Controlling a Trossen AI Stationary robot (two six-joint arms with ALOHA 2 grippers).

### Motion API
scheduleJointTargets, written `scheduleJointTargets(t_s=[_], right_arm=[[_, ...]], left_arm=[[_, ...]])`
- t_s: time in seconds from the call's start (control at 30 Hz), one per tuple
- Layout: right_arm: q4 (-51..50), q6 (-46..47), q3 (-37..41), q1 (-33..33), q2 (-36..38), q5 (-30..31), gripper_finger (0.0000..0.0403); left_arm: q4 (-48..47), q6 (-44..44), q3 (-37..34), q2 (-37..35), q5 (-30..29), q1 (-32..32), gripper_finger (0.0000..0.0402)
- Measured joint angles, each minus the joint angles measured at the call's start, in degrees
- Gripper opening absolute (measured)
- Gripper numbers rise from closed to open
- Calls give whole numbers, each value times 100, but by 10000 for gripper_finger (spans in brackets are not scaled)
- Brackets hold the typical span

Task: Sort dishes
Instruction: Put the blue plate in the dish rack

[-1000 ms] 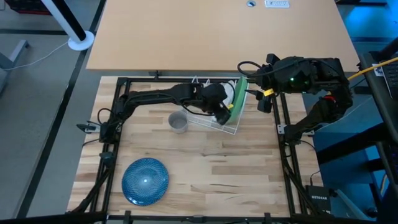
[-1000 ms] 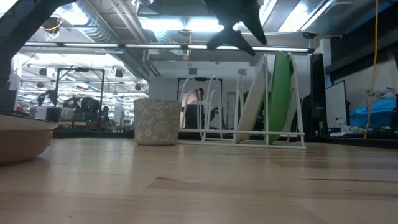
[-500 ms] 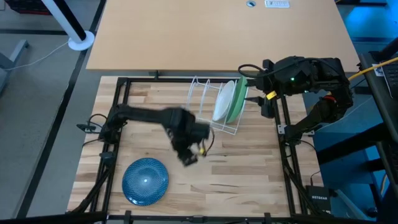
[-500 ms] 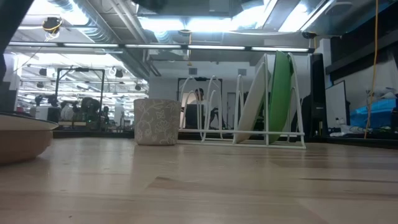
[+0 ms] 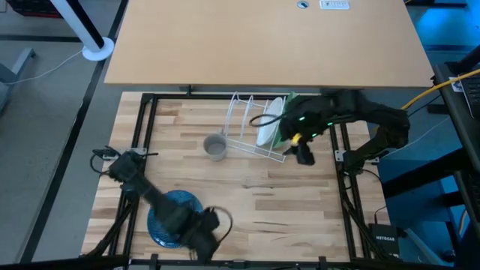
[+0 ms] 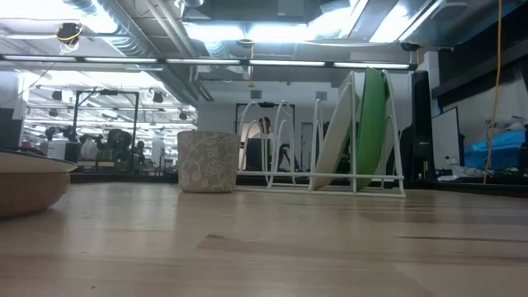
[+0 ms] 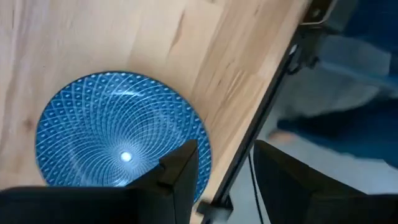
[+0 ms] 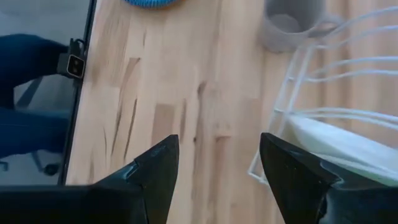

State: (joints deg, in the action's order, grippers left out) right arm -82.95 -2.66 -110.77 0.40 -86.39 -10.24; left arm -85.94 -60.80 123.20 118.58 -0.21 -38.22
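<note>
Left gripper [image 7: 221, 180] open and empty above the blue plate [image 5: 171, 216], near the table's [image 5: 247, 187] front-left corner.
Right gripper [image 8: 217, 168] also open, empty, beside the wire rack [image 5: 251, 129] by the back edge; white plate [image 5: 268, 126] and green plate [image 5: 285, 124] stand upright in it.

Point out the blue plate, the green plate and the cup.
blue plate [image 7: 118, 134]: left wrist view, on its patterned centre.
green plate [image 6: 373, 124]: low view, on its upright face.
cup [image 5: 215, 147]: high view, on its rim.
</note>
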Motion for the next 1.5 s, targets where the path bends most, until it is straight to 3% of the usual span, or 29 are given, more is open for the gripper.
scheduleJointTargets(t_s=[0.13,0.5,0.73,0.93,1.13,1.5], right_arm=[[984,2,987,0,0,-261,227],[4038,1223,3137,0,0,-1406,227],[5247,2074,3955,0,0,-1482,227],[5709,2525,4128,0,0,-1480,227],[6071,2538,4128,0,0,-1453,227],[6128,2535,4128,0,0,-1440,227]], left_arm=[[182,-147,0,162,-632,-618,137],[-114,-316,0,985,-889,-1669,91],[-196,-321,0,1503,-968,-2118,55],[-171,-422,0,1655,-948,-2319,48],[-204,-965,0,1653,-940,-2289,78],[-420,-971,0,1653,-944,-2242,200]])
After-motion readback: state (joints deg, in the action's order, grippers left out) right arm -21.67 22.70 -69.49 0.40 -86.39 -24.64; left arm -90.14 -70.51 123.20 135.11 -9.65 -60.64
